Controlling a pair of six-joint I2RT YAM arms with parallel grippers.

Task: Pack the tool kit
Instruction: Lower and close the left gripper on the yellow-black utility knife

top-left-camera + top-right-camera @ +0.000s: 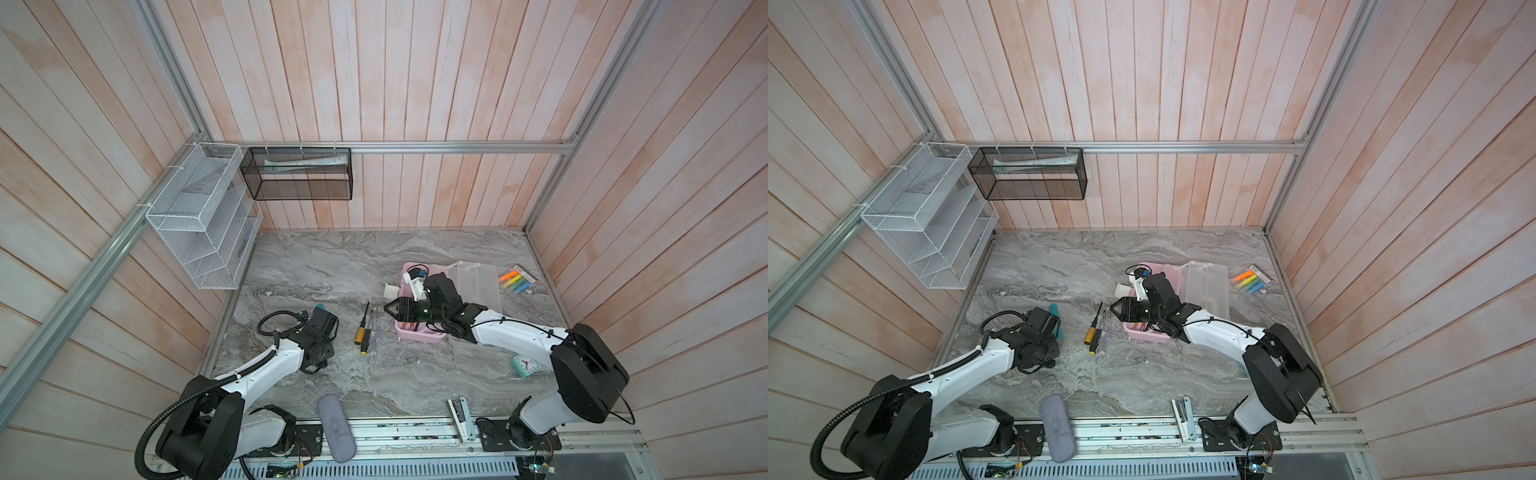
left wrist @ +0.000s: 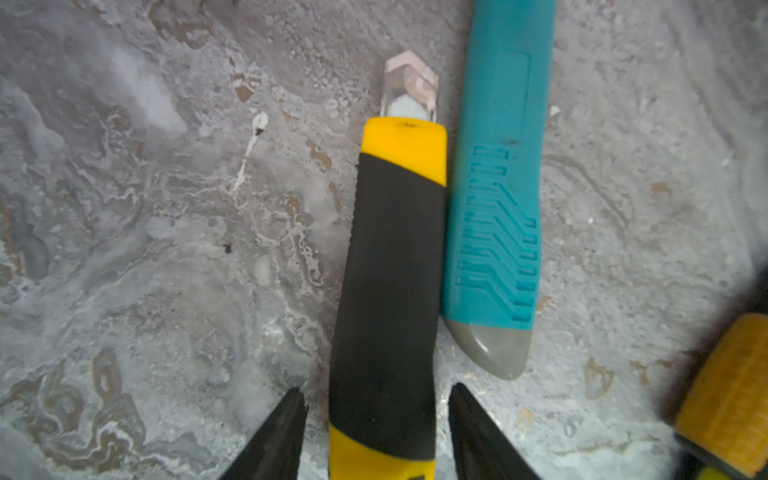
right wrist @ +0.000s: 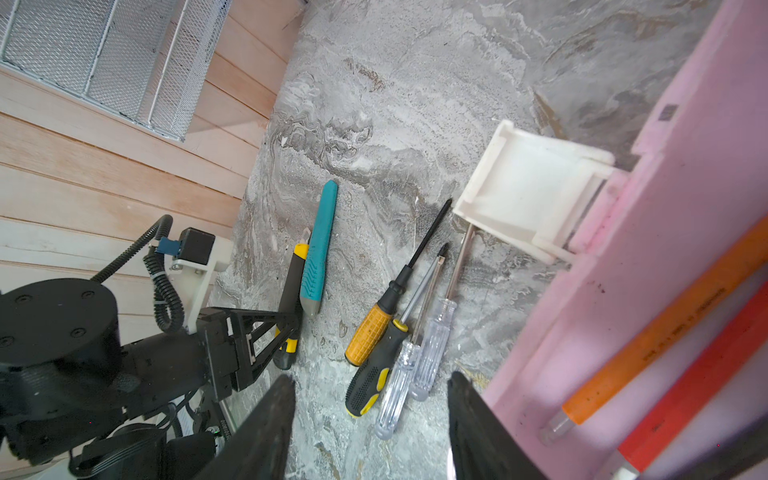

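- Straddling the black-yellow cutter (image 2: 390, 270): left gripper (image 2: 377, 390), fingers half apart, with a thin strip of table (image 2: 166, 208) showing on each side. No contact seen.
- Both top views hide that cutter under the left gripper. Only the teal cutter (image 1: 1054, 308) peeks out, well apart from the pink box (image 1: 1148, 336).
- Left wrist view shows the two cutters side by side, touching.
- Right gripper (image 3: 370, 380): fingers half apart, holding nothing, over the table just beside the box's latch-side wall.
- Screwdrivers (image 1: 365, 328) lie just beside the box, between it and the cutters. Right wrist view resolves four: one orange handle, one black-yellow, two clear. Top views blur the clear ones.
- White latch (image 3: 528, 187) is flipped out from the box wall, and one clear driver's shaft ends at it.
- Right wrist view shows the box contents best: orange tool (image 3: 665, 328) and red tool (image 3: 698, 390) lying along the wall.
- Lid (image 1: 478, 286) is open on the box's side away from the screwdrivers. Seen in top views only.
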